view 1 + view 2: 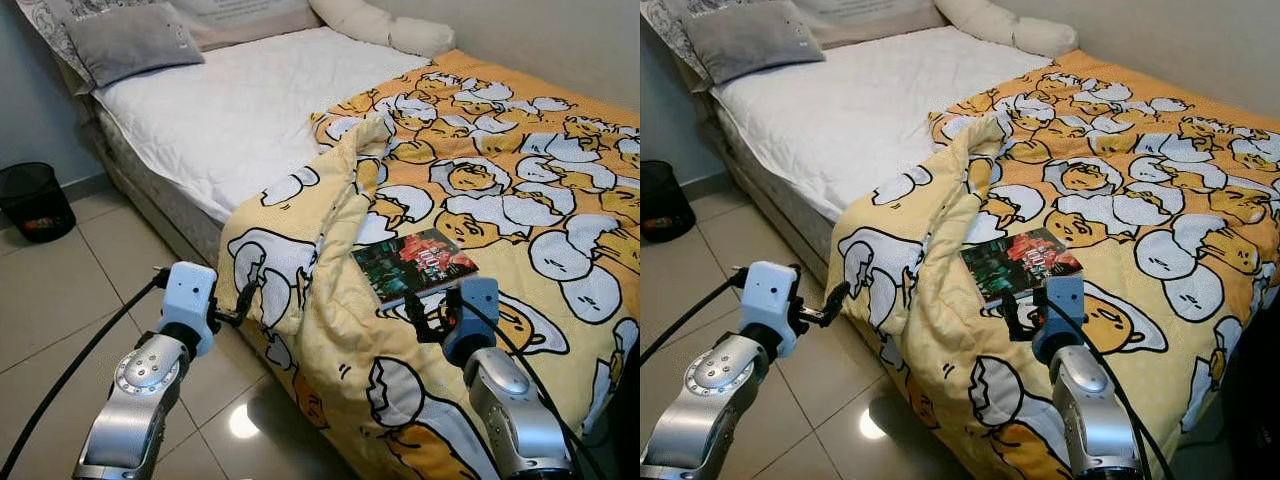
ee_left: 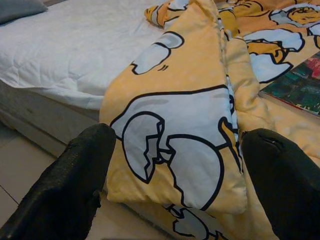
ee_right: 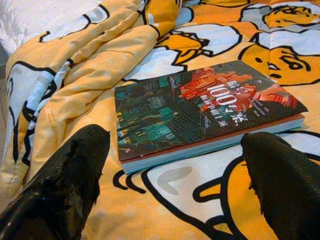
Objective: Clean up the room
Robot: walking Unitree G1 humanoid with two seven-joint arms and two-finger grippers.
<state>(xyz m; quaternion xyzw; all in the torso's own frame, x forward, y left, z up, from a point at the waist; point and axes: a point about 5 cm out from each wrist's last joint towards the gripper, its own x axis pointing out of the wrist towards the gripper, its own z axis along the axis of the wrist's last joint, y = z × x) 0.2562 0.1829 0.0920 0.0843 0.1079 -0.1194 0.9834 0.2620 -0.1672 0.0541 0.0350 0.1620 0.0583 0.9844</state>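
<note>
A book with a dark green and red cover lies flat on the yellow cartoon-egg blanket near the bed's front edge. My right gripper hovers open just in front of it, over the blanket. In the right wrist view the book sits between and beyond the two black fingers. My left gripper is open beside the blanket's hanging bunched fold, above the floor at the bed's side.
The white mattress is bare on its left half, with a grey pillow and a white pillow at the head. A black mesh bin stands on the tiled floor at left. A wall runs behind the bed.
</note>
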